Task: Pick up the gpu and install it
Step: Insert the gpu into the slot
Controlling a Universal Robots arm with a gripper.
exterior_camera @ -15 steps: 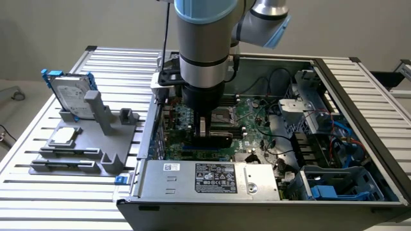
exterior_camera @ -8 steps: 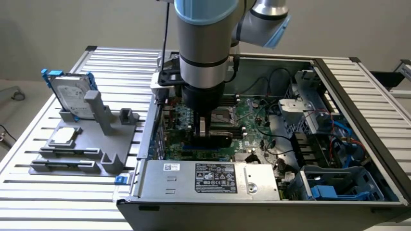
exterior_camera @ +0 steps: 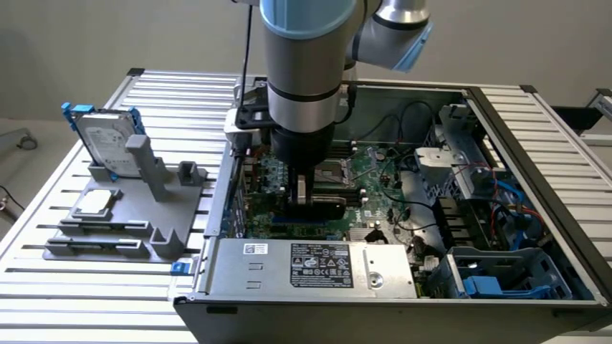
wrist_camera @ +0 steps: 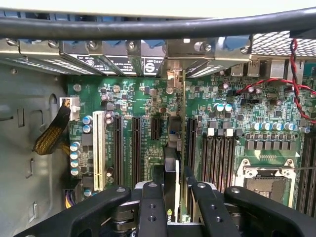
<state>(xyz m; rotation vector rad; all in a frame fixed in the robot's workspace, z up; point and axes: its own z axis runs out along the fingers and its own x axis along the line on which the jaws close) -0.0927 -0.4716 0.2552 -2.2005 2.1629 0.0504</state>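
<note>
While jaws clamp gpu (wrist_camera: 171, 173) edge-on, wrist view shows motherboard (wrist_camera: 133, 98) slots alongside; exterior view, hard drive (exterior_camera: 100, 132) outside.

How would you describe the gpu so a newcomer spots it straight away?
Find the open computer case on the slatted table, then the green motherboard inside it. The gpu is the thin black card standing on edge over the slots, gripped in the arm's jaws, unlike the flat green board beneath.
</note>
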